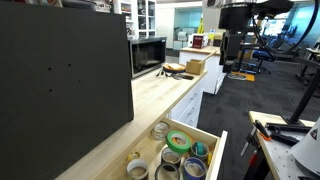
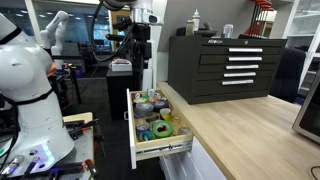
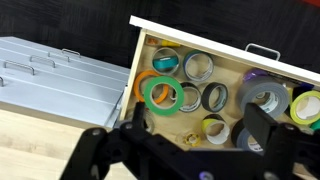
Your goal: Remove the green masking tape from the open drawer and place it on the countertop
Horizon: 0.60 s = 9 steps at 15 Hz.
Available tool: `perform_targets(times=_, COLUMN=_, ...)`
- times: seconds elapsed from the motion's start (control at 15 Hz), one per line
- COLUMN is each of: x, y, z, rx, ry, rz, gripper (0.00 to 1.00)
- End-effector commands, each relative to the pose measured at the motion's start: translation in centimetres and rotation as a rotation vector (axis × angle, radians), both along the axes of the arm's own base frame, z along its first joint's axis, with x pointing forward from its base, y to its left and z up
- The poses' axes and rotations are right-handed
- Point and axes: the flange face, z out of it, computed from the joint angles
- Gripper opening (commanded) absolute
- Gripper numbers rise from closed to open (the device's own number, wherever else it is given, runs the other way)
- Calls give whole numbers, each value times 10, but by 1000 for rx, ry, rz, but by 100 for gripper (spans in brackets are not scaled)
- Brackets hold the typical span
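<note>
The green masking tape (image 3: pixel 162 95) lies flat on an orange roll at the left end of the open wooden drawer (image 3: pixel 200 28), among several other tape rolls. It also shows in both exterior views (image 1: pixel 180 141) (image 2: pixel 163 129). My gripper (image 3: pixel 198 125) is open and empty, with its dark fingers spread over the drawer. In both exterior views the gripper (image 1: pixel 232 45) (image 2: pixel 140 45) hangs high above the drawer, well clear of the tape. The light wooden countertop (image 1: pixel 160 95) (image 2: pixel 240 130) runs beside the drawer.
A black tool chest (image 2: pixel 225 65) (image 1: pixel 60 70) stands on the countertop. A microwave (image 1: pixel 148 55) and boxes sit farther along it. Grey cabinet fronts (image 3: pixel 50 75) lie beside the drawer. The drawer also holds grey, black, yellow and blue rolls (image 3: pixel 262 98).
</note>
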Motion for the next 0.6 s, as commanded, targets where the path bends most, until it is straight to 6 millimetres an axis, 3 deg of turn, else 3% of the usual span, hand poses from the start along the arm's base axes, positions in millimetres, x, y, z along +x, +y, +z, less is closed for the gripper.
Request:
perform_targets(times=0.0, x=18, y=11, z=-34, rx=-3, ry=-10, rz=42, gripper=100)
perform_targets(times=0.33, x=38, y=22, z=-77, rx=2, ry=-13, rz=62, gripper=100)
perform_targets(times=0.4, x=33, y=16, z=-66, rx=-3, ry=-7, rz=47, gripper=100)
perform_targets(times=0.53, x=35, y=17, z=-75, rx=-3, ry=9, rz=49, gripper=100)
